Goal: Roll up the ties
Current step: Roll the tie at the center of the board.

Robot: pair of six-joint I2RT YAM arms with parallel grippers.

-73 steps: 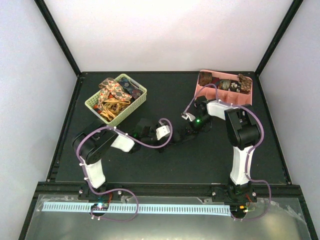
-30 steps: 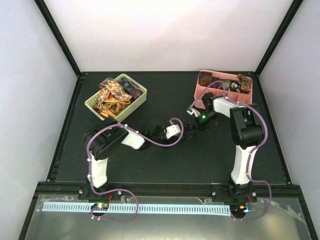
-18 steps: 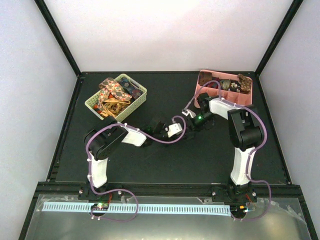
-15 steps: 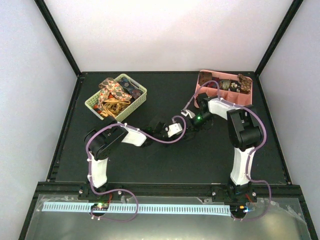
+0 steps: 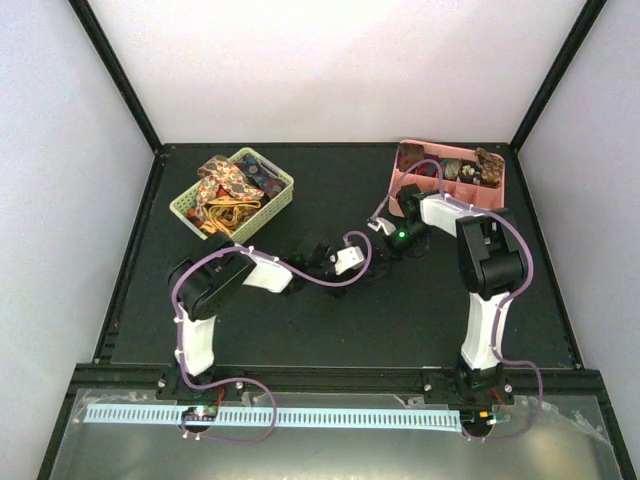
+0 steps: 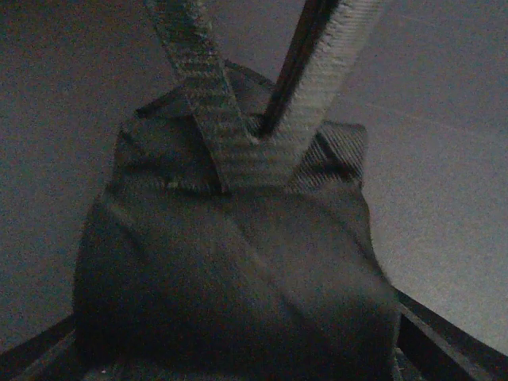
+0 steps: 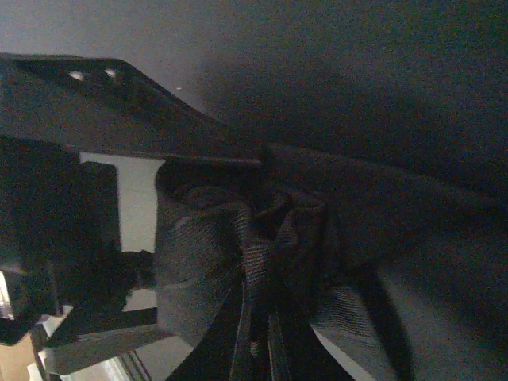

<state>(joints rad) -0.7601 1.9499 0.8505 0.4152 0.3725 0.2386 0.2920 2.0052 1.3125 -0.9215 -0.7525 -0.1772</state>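
Note:
A dark grey tie (image 6: 238, 262) lies as a thick roll on the black table, filling the left wrist view, with a woven strip (image 6: 214, 119) rising from it in a V. My left gripper (image 6: 238, 353) is open, its dark fingers (image 6: 444, 337) showing only at the bottom corners on either side of the roll. My right gripper (image 7: 266, 349) is shut on a bunched fold of the same tie (image 7: 238, 254). From above, the left gripper (image 5: 362, 258) and right gripper (image 5: 383, 247) meet nose to nose mid-table. The tie between them is barely visible there.
A green basket (image 5: 276, 183) at the back left holds several loose paisley ties (image 5: 225, 185). A pink tray (image 5: 497, 190) at the back right holds rolled ties (image 5: 412, 156), just behind the right arm. The left arm's body (image 7: 48, 238) fills the left of the right wrist view.
My left gripper moved slightly right and my right gripper rose slightly at the table's middle. In the last half second the left jaws spread and the right jaws closed on the tie.

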